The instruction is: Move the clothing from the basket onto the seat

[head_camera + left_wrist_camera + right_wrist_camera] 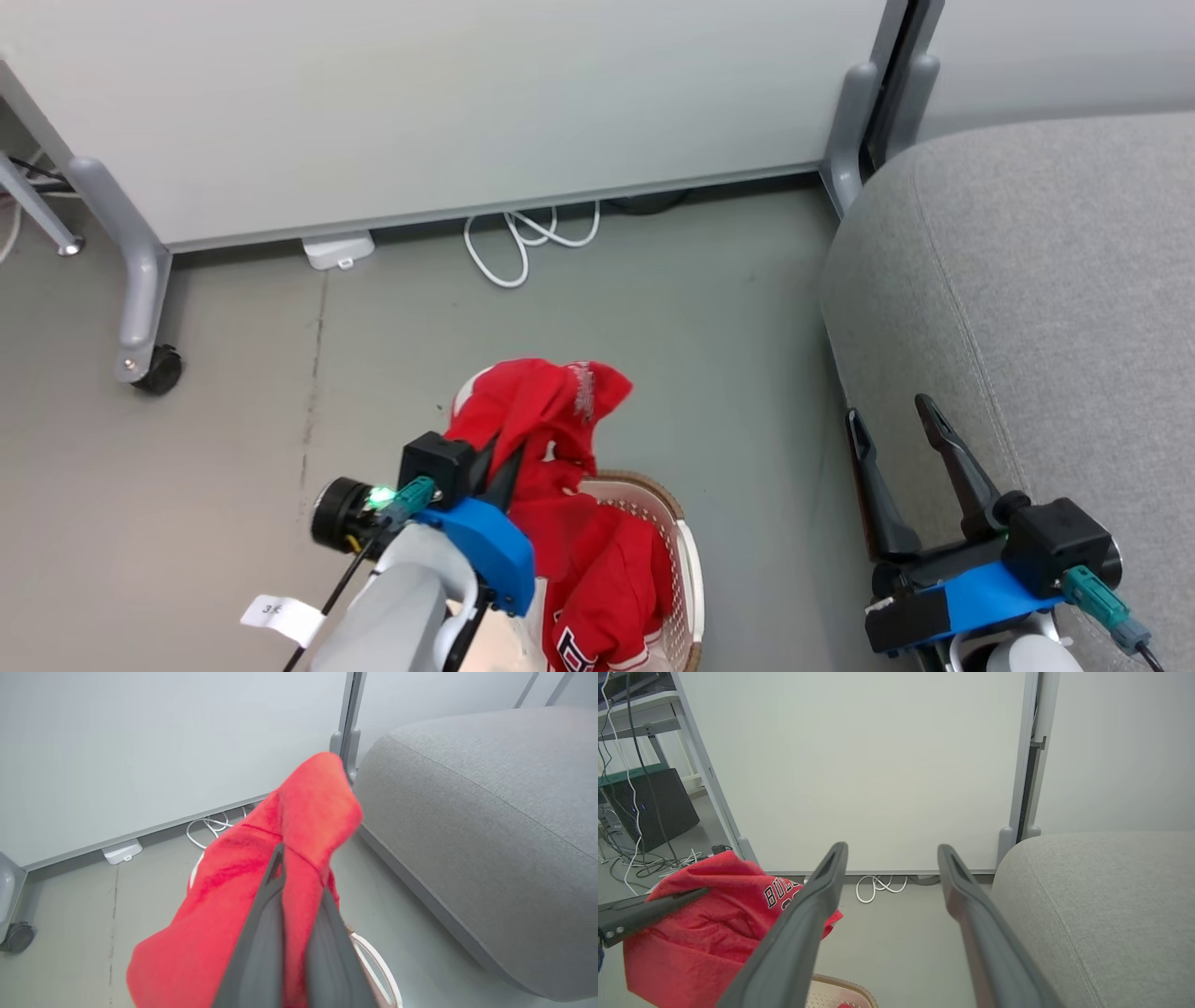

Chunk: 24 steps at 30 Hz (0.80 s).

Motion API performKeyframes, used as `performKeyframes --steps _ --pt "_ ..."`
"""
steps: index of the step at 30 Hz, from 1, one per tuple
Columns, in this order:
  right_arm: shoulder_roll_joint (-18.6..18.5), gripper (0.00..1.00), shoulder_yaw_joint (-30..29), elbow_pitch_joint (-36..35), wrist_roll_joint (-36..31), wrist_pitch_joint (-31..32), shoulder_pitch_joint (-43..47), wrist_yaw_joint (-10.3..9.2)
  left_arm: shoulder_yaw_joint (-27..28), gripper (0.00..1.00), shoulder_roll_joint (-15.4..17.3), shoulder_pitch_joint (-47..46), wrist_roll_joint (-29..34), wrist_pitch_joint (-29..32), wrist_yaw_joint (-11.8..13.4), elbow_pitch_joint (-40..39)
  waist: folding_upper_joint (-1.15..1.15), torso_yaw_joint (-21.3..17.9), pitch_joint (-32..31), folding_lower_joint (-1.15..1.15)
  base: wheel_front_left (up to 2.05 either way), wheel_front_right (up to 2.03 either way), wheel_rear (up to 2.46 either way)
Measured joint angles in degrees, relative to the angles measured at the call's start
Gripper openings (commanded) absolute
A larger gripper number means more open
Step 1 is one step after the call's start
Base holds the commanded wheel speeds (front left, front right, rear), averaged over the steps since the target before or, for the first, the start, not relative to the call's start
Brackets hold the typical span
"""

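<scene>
The left gripper (301, 882) is clamped on a red jersey (551, 420) raised above the laundry basket (688, 560), which holds more red cloth (607, 579). The right wrist view adds "BUL" lettering. The right gripper (889, 411), its 2 fingers apart, hovers just beside the grey sofa (1046, 280).

Only legible bit: "BUL" in dark letters on the red jersey (714, 924). The print on the little white tag (280, 618) is too blurry for me.
</scene>
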Motion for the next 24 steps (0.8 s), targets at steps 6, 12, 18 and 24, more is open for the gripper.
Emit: performKeyframes --steps 6,12,18,24 --pt "0.0 1.0 0.0 0.5 0.0 0.2 1.4 0.0 -7.2 0.0 -0.1 -0.5 -5.9 0.9 0.0 -5.2 0.0 1.0 -2.9 0.0 0.0 0.0 0.0" --pt "0.0 1.0 0.7 0.6 0.1 0.7 2.5 0.0 -11.8 0.0 0.0 -2.9 -11.0 2.4 0.8 -9.0 0.0 1.6 -5.4 0.01 0.0 0.0 0.0" --pt "0.0 1.0 1.7 0.5 0.1 1.4 3.3 0.0 -16.4 0.0 -0.1 -5.9 -16.4 4.4 2.4 -12.2 0.0 1.6 -6.9 0.01 0.0 0.0 0.0" --pt "0.0 1.0 2.3 0.3 0.1 1.9 3.5 0.0 -20.8 0.0 -0.1 -9.9 -21.1 6.1 3.4 -13.7 0.0 1.3 -7.5 0.01 0.0 0.0 0.0"
